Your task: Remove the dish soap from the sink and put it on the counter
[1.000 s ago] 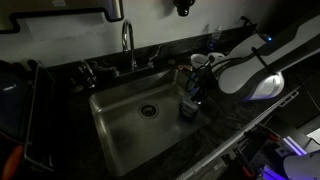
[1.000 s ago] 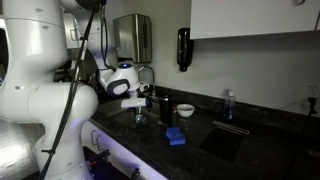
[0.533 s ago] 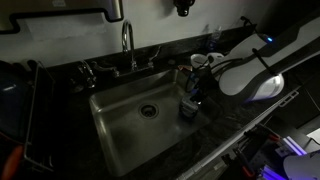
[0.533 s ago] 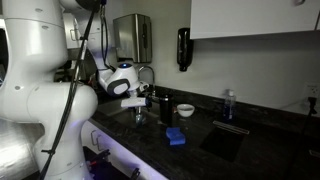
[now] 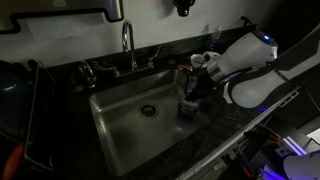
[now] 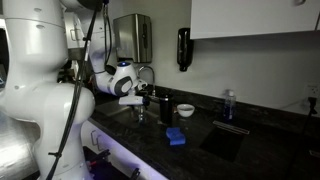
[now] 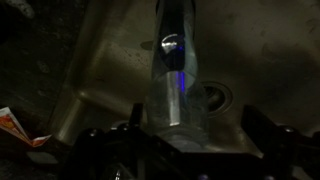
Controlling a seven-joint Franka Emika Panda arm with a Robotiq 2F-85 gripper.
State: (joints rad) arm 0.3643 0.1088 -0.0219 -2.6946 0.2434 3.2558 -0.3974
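The dish soap [image 5: 188, 108] is a slim clear bottle with a bluish lower part. It stands upright in the sink [image 5: 125, 130] near the basin's right wall. In the wrist view the bottle [image 7: 175, 85] fills the middle, with the round drain [image 7: 215, 97] behind it. My gripper [image 5: 190, 92] hangs over the bottle, and its two dark fingers [image 7: 200, 138] straddle the bottle. The left finger is close to the bottle and a gap shows on the right side, so the jaws are open. The dark speckled counter [image 5: 215, 135] runs beside the sink.
A chrome gooseneck faucet [image 5: 128, 45] stands behind the basin. A white cup [image 5: 200, 60] sits on the counter behind my gripper. A dish rack [image 5: 20, 110] is at the far left. A flat blue item [image 6: 176, 136] and a white bowl [image 6: 185, 109] lie on the counter.
The arm's upper links have shifted a little. The gripper has stayed over the bottle, which has not moved.
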